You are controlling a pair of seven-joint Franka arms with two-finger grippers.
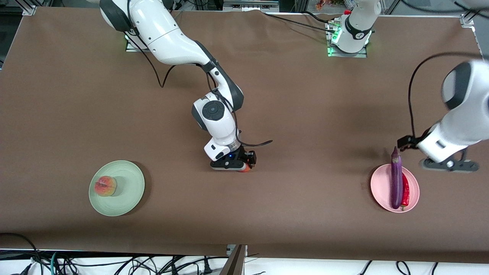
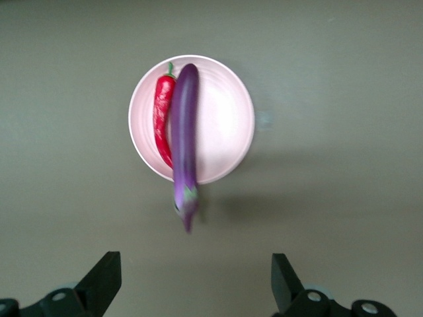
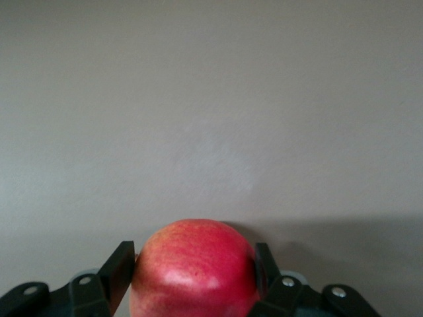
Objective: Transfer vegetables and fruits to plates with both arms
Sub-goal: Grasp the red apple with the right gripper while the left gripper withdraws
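Note:
My right gripper (image 1: 244, 165) is low over the middle of the table, shut on the red apple (image 1: 245, 168); in the right wrist view its fingers (image 3: 119, 271) press both sides of the apple (image 3: 193, 261). The peach (image 1: 105, 186) sits on the pale green plate (image 1: 131, 183) toward the right arm's end. The purple eggplant (image 1: 396, 183) and the red chili (image 1: 405, 193) lie side by side on the pink plate (image 1: 414, 191). The eggplant's stem end overhangs the rim. My left gripper (image 1: 450, 165) hangs open and empty beside that plate. The left wrist view shows the plate (image 2: 225, 125), eggplant (image 2: 185, 132) and chili (image 2: 162, 112).
The table is covered in brown cloth. Black cables trail from both arms' wrists. The arm bases stand along the table's edge farthest from the front camera. A tangle of cables lies below the table's near edge.

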